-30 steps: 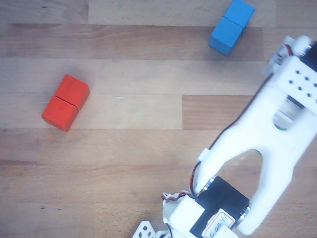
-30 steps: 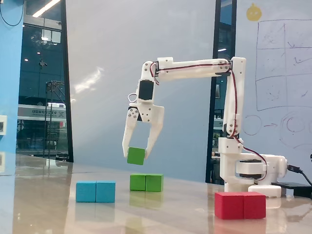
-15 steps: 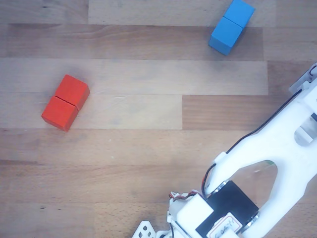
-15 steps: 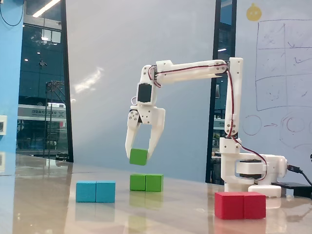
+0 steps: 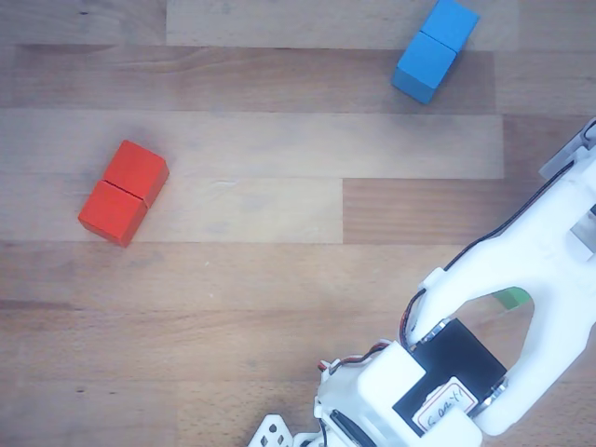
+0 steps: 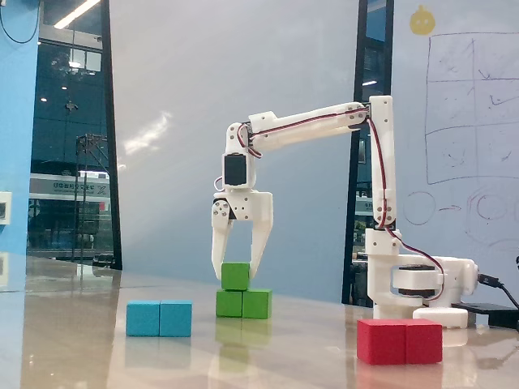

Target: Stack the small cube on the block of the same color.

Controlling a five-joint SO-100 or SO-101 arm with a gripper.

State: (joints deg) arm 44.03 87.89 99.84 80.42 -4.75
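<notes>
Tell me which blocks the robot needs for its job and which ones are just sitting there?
Needed:
- small green cube, between the end effector fingers, resting on the green block
- green block

Just sitting there:
- blue block, left in the fixed view
- red block, right in the fixed view
</notes>
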